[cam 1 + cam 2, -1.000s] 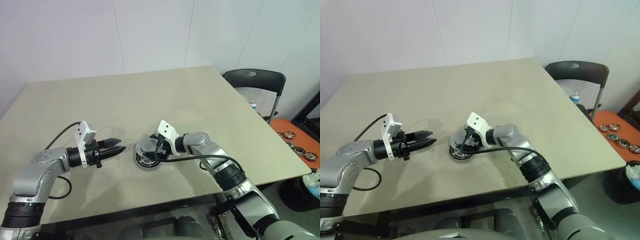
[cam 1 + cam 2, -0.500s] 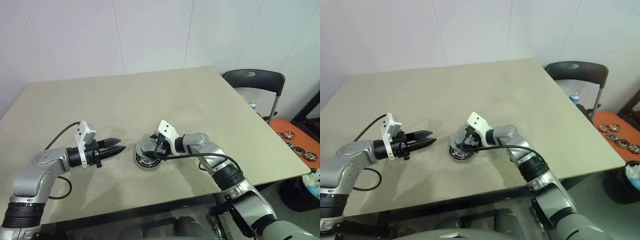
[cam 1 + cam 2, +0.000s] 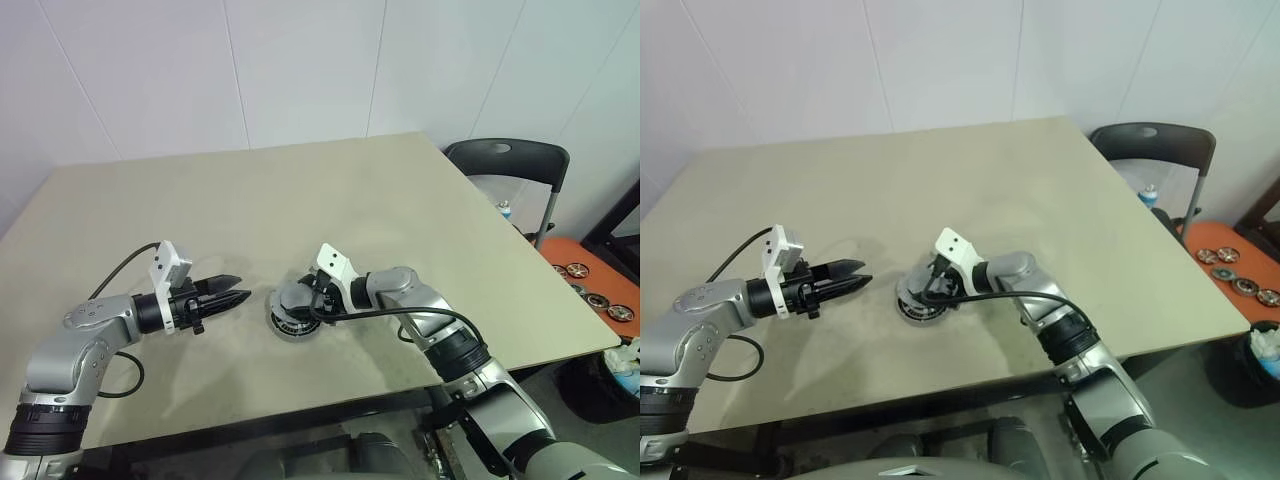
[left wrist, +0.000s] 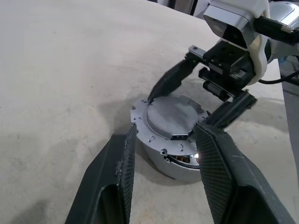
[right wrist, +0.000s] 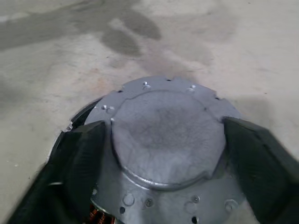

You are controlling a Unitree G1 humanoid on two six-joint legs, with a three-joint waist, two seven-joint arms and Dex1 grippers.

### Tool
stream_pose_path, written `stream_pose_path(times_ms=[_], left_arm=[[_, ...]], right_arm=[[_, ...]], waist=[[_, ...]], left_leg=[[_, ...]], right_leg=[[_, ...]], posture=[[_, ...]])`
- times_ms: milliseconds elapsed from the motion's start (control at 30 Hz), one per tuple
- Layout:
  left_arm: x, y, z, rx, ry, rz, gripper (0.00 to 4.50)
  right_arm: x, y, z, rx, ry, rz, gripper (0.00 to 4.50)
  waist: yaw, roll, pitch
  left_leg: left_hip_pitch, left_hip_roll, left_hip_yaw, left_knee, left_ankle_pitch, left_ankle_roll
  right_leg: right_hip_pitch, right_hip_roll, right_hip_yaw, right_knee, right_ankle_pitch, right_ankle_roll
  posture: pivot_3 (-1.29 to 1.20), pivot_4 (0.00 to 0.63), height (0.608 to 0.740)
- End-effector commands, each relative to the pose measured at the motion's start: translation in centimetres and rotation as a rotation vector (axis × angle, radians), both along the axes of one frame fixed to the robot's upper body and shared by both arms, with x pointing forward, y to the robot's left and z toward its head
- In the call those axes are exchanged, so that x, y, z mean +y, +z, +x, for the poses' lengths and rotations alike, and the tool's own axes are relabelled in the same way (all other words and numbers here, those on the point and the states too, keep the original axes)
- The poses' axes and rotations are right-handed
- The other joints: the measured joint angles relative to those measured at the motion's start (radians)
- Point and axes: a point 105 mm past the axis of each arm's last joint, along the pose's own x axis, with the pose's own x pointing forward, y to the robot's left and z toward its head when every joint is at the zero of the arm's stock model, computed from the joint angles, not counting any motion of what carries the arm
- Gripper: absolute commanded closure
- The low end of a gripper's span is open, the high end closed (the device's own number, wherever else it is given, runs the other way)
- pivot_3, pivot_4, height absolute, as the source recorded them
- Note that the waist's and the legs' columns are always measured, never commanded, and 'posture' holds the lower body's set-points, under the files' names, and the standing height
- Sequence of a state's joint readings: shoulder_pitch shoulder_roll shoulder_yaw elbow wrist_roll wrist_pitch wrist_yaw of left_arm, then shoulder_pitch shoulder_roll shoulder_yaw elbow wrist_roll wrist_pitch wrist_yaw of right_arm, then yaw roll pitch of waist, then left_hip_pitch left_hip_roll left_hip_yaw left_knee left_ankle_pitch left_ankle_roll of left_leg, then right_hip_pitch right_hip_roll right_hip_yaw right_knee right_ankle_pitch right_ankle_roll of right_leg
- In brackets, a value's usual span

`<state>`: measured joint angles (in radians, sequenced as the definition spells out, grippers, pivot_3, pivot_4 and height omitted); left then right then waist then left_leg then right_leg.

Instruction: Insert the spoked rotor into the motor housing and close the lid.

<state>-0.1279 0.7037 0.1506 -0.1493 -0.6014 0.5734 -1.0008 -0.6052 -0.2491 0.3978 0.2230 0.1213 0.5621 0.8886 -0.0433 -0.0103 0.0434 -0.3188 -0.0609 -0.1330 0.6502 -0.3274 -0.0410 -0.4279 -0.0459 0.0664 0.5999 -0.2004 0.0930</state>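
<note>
Near the middle of the beige surface (image 3: 330,190), in the head view, the motor housing (image 3: 292,320) sits with the grey lid (image 3: 293,296) on top; the right claw (image 3: 305,296) reaches over it from the right, while the left claw (image 3: 234,297) hangs just beside it on the left, holding nothing. From the left wrist, that claw's fingers (image 4: 120,170) stand partly apart, framing the housing (image 4: 175,164), copper windings peeking below the lid (image 4: 170,116). From the right wrist, two dark fingers (image 5: 81,163) straddle the lid (image 5: 167,133); whether they press it, I cannot tell.
</note>
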Motion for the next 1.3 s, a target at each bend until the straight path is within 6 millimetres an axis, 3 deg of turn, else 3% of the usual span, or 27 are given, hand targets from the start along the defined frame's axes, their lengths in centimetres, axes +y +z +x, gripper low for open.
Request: stream_pose_path(times_ms=[33,267,533,767,1033,1167,1300], left_arm=[[0.1,1.3,0.2,-0.059,0.001,0.003,2.41],[0.2,1.4,0.4,-0.063,0.001,0.004,2.41],[0.1,1.4,0.5,-0.066,-0.002,0.008,2.41],[0.1,1.4,0.5,-0.067,-0.007,0.009,2.41],[0.2,1.4,0.3,-0.062,-0.005,0.009,2.41],[0.4,1.3,0.1,-0.062,0.002,0.011,2.41],[0.3,1.3,0.0,-0.060,0.007,0.010,2.41]], right_arm=[[-0.3,-0.6,0.5,-0.016,-0.033,-0.040,1.18],[-0.8,-1.1,0.5,-0.011,-0.041,-0.052,1.18],[-1.3,0.9,0.0,0.103,0.002,0.073,1.18],[-2.6,0.9,0.6,0.112,-0.006,0.066,1.18],[-1.9,1.8,-1.0,0.097,0.130,0.066,1.18],[-1.0,4.0,-0.2,0.024,0.110,0.145,1.18],[-0.3,4.7,-0.2,-0.033,0.128,0.158,1.18]], waist=[[0.000,0.000,0.000],[0.000,0.000,0.000],[0.002,0.000,0.000],[0.006,0.000,0.000],[0.006,0.000,0.000],[0.003,0.000,0.000],[0.000,0.000,0.000]], left_leg=[[0.000,0.000,0.000,0.000,0.000,0.000],[0.002,0.000,0.000,0.001,0.001,-0.002],[0.003,0.000,0.000,0.001,0.001,-0.002],[0.000,-0.001,0.000,0.000,0.001,-0.002],[0.000,-0.001,0.000,0.001,0.001,-0.002],[0.000,0.000,0.000,0.000,0.001,-0.002],[0.000,0.000,0.000,0.000,0.001,-0.002]], right_leg=[[0.000,0.000,0.000,0.000,0.000,0.000],[0.002,0.000,0.000,0.001,0.001,-0.001],[0.004,0.001,0.000,0.000,0.001,-0.001],[0.001,-0.001,0.000,-0.002,0.001,-0.001],[0.001,-0.001,0.000,-0.001,0.001,-0.001],[0.001,0.000,0.000,-0.001,0.001,-0.001],[0.001,0.000,0.000,-0.001,0.001,-0.001]], posture=[[0.00,0.000,0.740],[0.00,0.000,0.740],[0.00,0.000,0.740],[0.00,0.000,0.740],[0.00,0.000,0.740],[0.00,0.000,0.740],[0.00,0.000,0.740]])
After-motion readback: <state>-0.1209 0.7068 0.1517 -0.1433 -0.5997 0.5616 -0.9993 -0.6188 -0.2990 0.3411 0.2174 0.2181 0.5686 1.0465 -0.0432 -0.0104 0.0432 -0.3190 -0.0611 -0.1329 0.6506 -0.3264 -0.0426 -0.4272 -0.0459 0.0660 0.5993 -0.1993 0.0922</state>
